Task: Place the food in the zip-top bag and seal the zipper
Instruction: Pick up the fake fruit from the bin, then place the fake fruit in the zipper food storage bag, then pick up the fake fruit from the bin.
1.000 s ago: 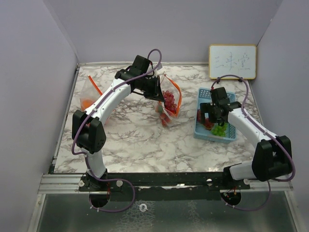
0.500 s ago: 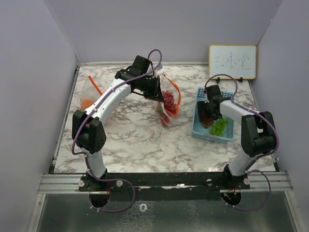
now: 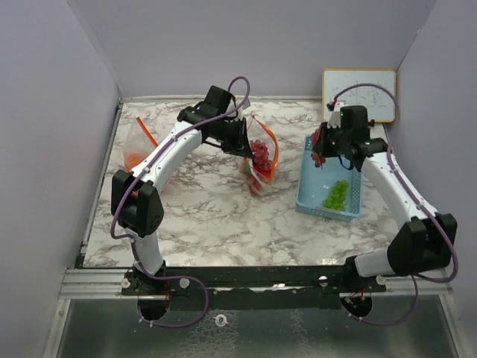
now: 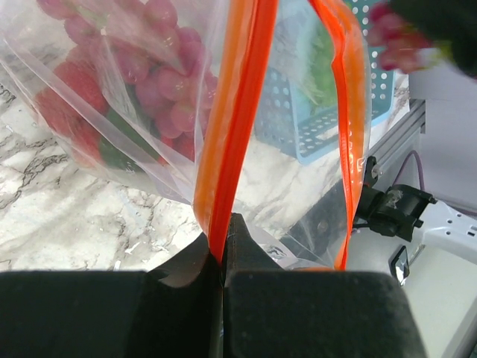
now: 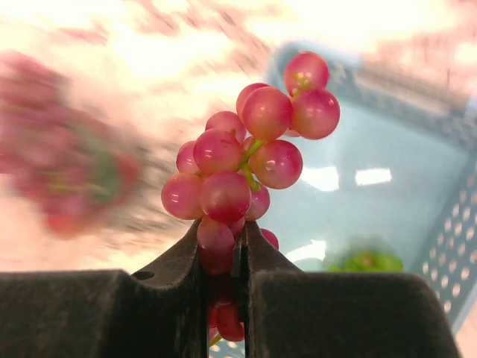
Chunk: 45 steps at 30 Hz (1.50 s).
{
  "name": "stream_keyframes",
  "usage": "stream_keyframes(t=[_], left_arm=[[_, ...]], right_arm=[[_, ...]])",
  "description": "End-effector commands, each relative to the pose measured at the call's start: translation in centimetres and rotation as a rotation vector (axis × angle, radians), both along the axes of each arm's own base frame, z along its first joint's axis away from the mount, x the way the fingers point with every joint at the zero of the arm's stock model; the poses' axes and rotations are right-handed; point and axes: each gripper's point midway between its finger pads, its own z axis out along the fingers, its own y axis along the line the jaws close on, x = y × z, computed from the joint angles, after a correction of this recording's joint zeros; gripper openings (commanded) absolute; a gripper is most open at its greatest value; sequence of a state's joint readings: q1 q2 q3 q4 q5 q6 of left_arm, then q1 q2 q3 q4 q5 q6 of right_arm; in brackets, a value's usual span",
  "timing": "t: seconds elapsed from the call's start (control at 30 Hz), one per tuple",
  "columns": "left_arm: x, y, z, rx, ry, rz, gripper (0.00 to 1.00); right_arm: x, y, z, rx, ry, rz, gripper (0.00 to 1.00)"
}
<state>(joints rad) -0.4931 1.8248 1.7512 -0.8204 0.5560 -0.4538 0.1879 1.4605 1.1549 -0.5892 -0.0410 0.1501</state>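
- One bunch of pink grapes (image 5: 246, 171) hangs over the blue basket's (image 3: 316, 183) far edge, pinched in the right gripper's (image 5: 238, 250) jaws.
- Green grapes (image 3: 337, 195) lie in the basket.
- The left gripper (image 4: 223, 240) is clamped on the zip-top bag's (image 4: 160, 160) orange strip.

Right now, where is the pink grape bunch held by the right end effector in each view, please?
Top external: the pink grape bunch hangs over the far left corner of the blue basket.
Left wrist: a blurred pink shape in the upper right corner, beyond the bag; probably it.
Right wrist: centre of the picture, gripped at its lower end.
Shared landmark: the blue basket.
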Motion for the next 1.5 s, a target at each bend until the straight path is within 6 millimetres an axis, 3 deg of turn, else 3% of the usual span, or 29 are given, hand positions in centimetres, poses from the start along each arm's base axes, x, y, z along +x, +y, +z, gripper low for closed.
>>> stream_keyframes(t=[0.0,0.1,0.17,0.3,0.37,0.5,0.63,0.73,0.8,0.93,1.0,1.07,1.2,1.3,1.47], left_arm=[[0.5,-0.5,1.3,-0.022,-0.035,-0.012,0.0],[0.7,-0.6,1.5,-0.027,-0.038,-0.012,0.0],[0.7,-0.7,1.6,-0.03,-0.039,-0.01,0.0],[0.5,-0.6,1.7,-0.03,-0.045,-0.007,0.0],[0.3,-0.4,1.7,-0.03,-0.045,-0.006,0.0],[-0.2,-0.1,1.7,-0.03,-0.049,-0.003,0.0],[-0.4,0.0,1.6,-0.032,-0.051,0.002,0.0],[-0.4,-0.1,1.2,-0.033,-0.041,-0.002,0.0],[-0.2,-0.2,1.2,-0.033,-0.047,-0.005,0.0],[0.3,-0.4,1.4,-0.03,-0.054,-0.014,0.0],[0.4,-0.5,1.5,-0.032,-0.063,-0.018,0.0],[0.5,-0.6,1.5,-0.037,-0.067,-0.021,0.0],[0.5,-1.0,1.3,-0.058,-0.053,-0.039,0.0],[0.4,-1.2,1.3,-0.064,-0.052,-0.049,0.0],[0.2,-1.3,1.4,-0.076,-0.052,-0.059,0.0]], right_arm=[[-1.1,9.5,13.6,0.412,-0.312,0.377,0.02],[-3.0,14.9,18.2,0.57,-0.403,0.558,0.02],[-4.0,17.9,19.8,0.639,-0.43,0.642,0.02],[-3.4,20.6,20.0,0.782,-0.401,0.635,0.02],[-1.9,21.0,18.2,0.765,-0.373,0.576,0.04],[0.6,19.3,13.0,0.629,-0.27,0.378,0.3],[0.3,18.4,11.2,0.541,-0.235,0.372,0.65],[-0.4,17.7,11.8,0.501,-0.244,0.386,0.86],[-0.9,16.9,13.3,0.476,-0.283,0.377,1.0],[-1.4,12.8,15.1,0.348,-0.326,0.222,1.0],[-2.0,9.4,14.0,0.246,-0.273,0.064,1.0],[-3.1,6.0,12.0,0.128,-0.2,-0.062,0.99],[-6.2,1.0,5.3,-0.022,0.069,-0.222,1.0],[-8.2,-1.3,1.2,-0.055,0.202,-0.306,1.0],[-9.3,-4.4,-2.7,-0.019,0.304,-0.446,1.0]])
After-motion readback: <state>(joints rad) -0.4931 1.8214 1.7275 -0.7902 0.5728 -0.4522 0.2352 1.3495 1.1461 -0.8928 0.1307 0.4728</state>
